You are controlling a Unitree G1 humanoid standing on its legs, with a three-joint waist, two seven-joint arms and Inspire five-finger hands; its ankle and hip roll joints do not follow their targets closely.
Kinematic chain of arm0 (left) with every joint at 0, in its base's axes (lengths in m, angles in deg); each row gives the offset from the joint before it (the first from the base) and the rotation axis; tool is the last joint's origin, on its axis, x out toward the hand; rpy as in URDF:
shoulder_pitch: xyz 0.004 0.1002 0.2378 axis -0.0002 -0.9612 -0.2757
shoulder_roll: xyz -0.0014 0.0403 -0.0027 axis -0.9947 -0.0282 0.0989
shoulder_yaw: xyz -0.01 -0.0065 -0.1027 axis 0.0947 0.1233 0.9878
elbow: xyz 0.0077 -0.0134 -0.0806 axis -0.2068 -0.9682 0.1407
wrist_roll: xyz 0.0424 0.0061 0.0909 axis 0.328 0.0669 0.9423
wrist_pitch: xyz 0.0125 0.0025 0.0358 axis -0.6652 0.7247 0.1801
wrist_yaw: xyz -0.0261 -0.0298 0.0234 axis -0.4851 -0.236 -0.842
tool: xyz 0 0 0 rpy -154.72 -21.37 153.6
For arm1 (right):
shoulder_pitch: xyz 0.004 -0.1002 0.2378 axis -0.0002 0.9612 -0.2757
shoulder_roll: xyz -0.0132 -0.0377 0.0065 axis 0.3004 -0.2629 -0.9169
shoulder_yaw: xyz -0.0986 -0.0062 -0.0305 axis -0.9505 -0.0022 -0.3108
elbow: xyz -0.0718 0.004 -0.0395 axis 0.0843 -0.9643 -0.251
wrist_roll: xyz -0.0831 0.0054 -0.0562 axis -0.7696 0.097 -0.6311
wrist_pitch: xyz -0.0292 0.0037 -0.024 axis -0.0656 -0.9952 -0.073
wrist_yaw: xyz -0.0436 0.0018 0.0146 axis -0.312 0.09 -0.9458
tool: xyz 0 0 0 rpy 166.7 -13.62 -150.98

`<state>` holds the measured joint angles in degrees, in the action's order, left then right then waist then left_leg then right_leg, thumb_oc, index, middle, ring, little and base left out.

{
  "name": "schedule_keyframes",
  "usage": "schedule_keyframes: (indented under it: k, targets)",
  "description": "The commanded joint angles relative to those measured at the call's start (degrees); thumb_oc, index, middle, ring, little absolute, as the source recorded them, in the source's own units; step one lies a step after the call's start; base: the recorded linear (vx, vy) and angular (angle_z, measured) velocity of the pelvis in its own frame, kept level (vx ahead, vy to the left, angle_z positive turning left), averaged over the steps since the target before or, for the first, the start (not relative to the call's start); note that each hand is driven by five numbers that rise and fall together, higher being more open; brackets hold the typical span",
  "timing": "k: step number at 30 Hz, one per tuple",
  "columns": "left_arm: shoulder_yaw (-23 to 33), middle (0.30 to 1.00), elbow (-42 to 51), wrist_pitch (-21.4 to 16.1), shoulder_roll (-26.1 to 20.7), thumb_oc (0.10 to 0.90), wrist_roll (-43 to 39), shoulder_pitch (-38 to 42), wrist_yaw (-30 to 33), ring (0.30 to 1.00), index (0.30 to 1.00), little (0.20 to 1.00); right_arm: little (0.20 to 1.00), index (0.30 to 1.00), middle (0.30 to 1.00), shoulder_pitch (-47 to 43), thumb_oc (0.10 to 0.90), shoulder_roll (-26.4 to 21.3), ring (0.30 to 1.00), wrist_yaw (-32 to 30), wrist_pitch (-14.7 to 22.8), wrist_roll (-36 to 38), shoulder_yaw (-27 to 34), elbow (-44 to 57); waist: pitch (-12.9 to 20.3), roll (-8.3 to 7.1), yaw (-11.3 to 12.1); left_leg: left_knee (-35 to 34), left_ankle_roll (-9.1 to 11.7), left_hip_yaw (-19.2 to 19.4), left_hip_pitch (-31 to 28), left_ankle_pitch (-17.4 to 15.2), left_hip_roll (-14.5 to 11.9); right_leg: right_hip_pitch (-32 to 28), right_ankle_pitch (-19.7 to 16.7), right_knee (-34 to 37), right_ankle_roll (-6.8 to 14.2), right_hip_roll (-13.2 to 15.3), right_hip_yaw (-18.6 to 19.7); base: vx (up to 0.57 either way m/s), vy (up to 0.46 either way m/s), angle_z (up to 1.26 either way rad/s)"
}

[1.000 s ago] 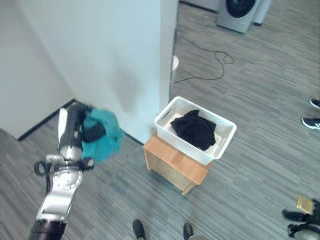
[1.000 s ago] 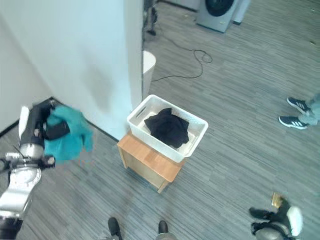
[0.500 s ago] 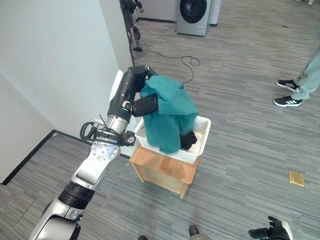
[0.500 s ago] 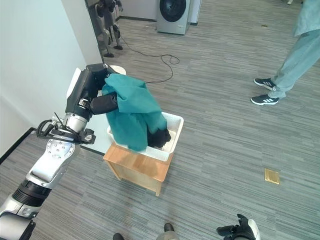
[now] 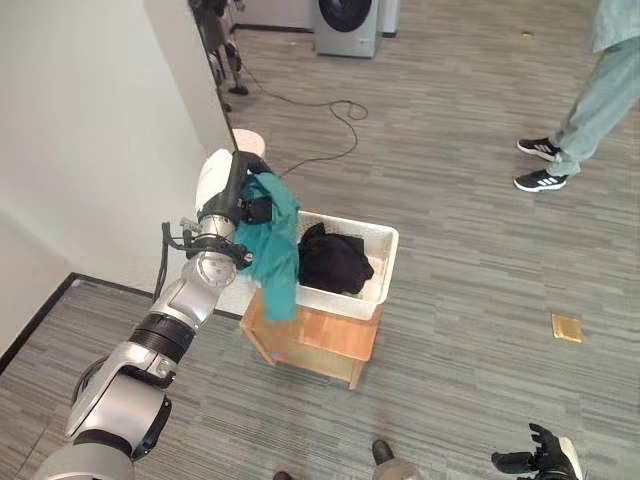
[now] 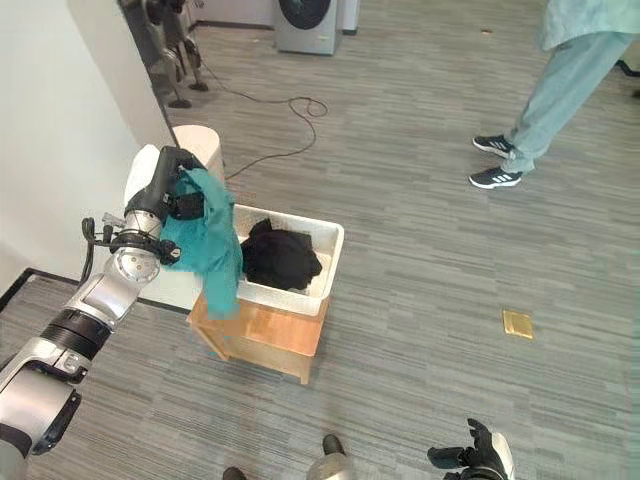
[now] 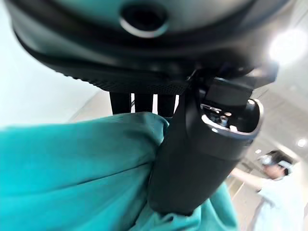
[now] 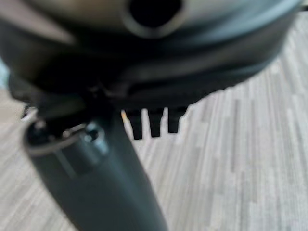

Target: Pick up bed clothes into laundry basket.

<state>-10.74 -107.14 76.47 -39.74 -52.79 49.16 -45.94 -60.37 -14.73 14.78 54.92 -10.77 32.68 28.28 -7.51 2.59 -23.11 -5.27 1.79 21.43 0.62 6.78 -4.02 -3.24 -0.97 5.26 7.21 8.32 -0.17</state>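
Left hand clamped on teal cloth, held over the laundry basket's left rim, ready to drop. Right hand low, relaxed, empty.

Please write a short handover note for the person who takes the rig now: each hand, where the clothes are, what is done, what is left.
Left hand: shut on the teal cloth, which hangs by the white laundry basket's near-left rim, partly outside over the wooden stand.
Right hand: low at the robot's side, open, holding nothing.
Done: black garment lies in the basket.
Left: bring the teal cloth over the basket and release it.
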Motion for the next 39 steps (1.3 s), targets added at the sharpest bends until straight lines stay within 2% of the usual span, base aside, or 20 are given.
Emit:
schedule_keyframes:
  k: [1,7,10,14,16,23,34,39]
  targets:
    - [4.6,0.300,-1.4,-3.9,-1.3,0.400,1.2,13.6,4.0,0.300,0.300,0.300,0.900,0.900,0.900,2.8,0.800,-2.6,0.900,-2.4,2.3,-2.5,2.9,6.8,2.5,-0.01,-0.7,0.3,3.6,0.7,-4.6,-10.5,-5.6,4.3,0.4,-0.3,2.3,1.0,0.2,-0.01,-0.038,-0.08]
    - [4.9,0.300,-5.4,-2.9,-2.3,0.400,2.1,12.9,4.7,0.300,0.300,0.300,0.900,0.900,0.900,7.0,0.800,-1.2,0.900,-1.7,2.6,-4.0,2.7,13.9,2.1,1.22,-2.8,0.3,3.9,2.4,-4.0,-10.2,-6.1,5.9,0.2,-0.3,2.5,0.4,0.9,0.00,-0.025,-0.14]
    - [4.5,0.300,-7.2,-2.3,-2.7,0.400,3.6,13.5,5.0,0.300,0.300,0.300,0.900,0.900,0.900,6.7,0.800,-1.2,0.900,-2.3,3.5,-4.9,1.7,14.0,2.2,1.58,-2.7,0.3,3.9,2.6,-4.1,-10.2,-6.1,5.9,0.2,-0.3,2.4,0.3,0.9,0.01,-0.027,-0.11]
    - [3.2,0.300,-10.6,-1.9,-3.9,0.400,3.9,16.3,6.0,0.300,0.300,0.300,0.900,0.900,0.900,4.1,0.800,-0.4,0.900,-3.2,3.2,-4.3,-0.9,7.0,2.3,2.07,-2.9,0.3,4.0,3.0,-4.4,-10.1,-6.3,6.0,0.2,-0.3,2.5,0.0,1.1,0.02,-0.027,-0.10]
    - [2.3,0.300,-13.3,-2.3,-6.4,0.400,2.1,20.5,7.2,0.300,0.300,0.300,0.900,0.900,0.900,1.5,0.800,-0.2,0.900,-3.7,3.8,-3.0,-2.8,1.7,2.4,2.26,-2.8,0.3,4.1,3.5,-5.3,-10.5,-6.4,5.7,0.3,-0.3,2.7,-0.2,1.4,0.05,-0.039,-0.09]
    - [0.4,0.300,-13.3,-2.7,-10.2,0.400,1.0,26.6,8.8,0.300,0.300,0.300,0.900,0.900,0.900,-0.4,0.800,0.3,0.900,-3.6,4.1,-1.0,-4.7,-3.1,3.3,2.45,-2.3,0.3,4.5,4.5,-5.9,-9.9,-7.0,5.8,-0.1,-0.3,2.5,-0.9,1.4,0.03,-0.041,-0.08]
    - [0.8,0.300,-11.8,-3.0,-9.1,0.400,-0.8,27.1,9.5,0.300,0.300,0.300,0.900,0.900,0.900,-2.6,0.800,0.6,0.900,-3.6,3.8,0.0,-5.9,-5.4,3.7,2.99,-2.5,0.3,4.8,5.1,-6.7,-10.0,-7.3,5.5,-0.1,-0.3,2.3,-1.2,1.5,0.02,-0.013,-0.05]
    - [1.1,0.300,-14.1,-2.3,-7.0,0.400,-0.1,25.6,9.0,0.300,0.300,0.300,0.900,0.900,0.900,-5.8,0.800,-0.1,0.900,-4.2,3.1,0.3,-7.0,-6.8,1.9,3.62,-3.5,0.3,5.0,5.3,-5.4,-10.0,-7.2,7.2,-0.5,-0.3,2.5,-1.0,1.5,-0.01,0.004,0.00]
